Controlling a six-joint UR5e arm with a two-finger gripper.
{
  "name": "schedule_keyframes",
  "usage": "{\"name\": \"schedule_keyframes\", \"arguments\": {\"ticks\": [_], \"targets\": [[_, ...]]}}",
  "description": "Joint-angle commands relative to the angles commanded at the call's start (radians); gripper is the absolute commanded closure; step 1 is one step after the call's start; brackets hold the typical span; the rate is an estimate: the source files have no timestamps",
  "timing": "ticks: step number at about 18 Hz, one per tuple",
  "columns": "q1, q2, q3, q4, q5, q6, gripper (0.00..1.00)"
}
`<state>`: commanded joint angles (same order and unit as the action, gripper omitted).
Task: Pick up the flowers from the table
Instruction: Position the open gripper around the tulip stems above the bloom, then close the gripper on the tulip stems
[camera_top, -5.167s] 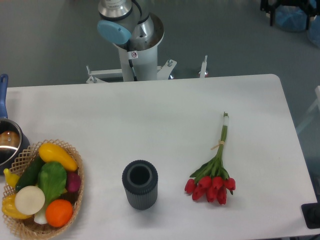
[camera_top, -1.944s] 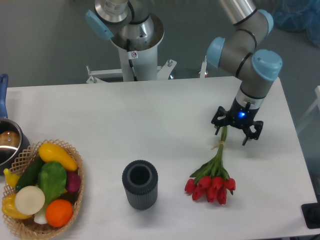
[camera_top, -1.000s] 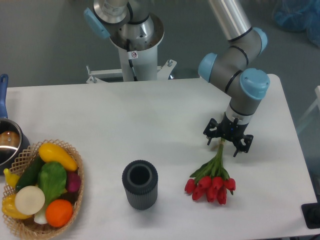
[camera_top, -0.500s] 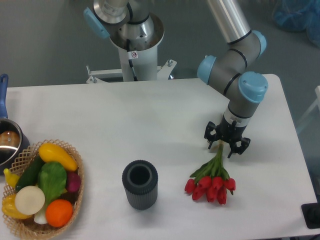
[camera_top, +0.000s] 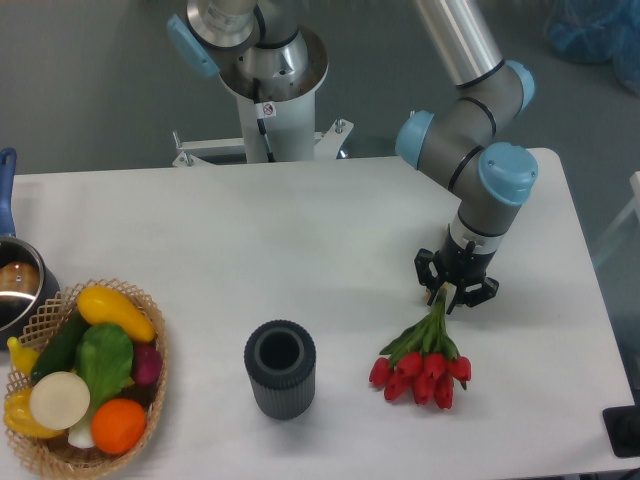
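Camera view: the claw (camera_top: 452, 297) is being pressed nearly closed around the flowers (camera_top: 425, 358) on the counter (camera_top: 300, 240); thin stems are judged liable to slip.

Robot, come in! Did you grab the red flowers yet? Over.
Gripper closing around green stems. Bunch of red tulips lying on white table, not lifted. Nothing blocking.

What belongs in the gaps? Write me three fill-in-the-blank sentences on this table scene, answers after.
1. The gripper is down over the tulips' ____ , not over the buds.
2. The tulip buds are ____ in colour.
3. The dark ribbed vase stands between the tulips and the ____ of vegetables.

Missing words: stems; red; basket
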<state>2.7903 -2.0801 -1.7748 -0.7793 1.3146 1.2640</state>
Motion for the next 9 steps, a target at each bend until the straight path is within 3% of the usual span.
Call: {"name": "schedule_keyframes", "arguments": {"ticks": [2, 3, 9], "targets": [[0.000, 0.000, 0.006, 0.000, 0.000, -0.003, 0.75], [0.000, 0.000, 0.008, 0.000, 0.000, -0.003, 0.86], [0.003, 0.011, 0.017, 0.000, 0.000, -0.003, 0.85]]}}
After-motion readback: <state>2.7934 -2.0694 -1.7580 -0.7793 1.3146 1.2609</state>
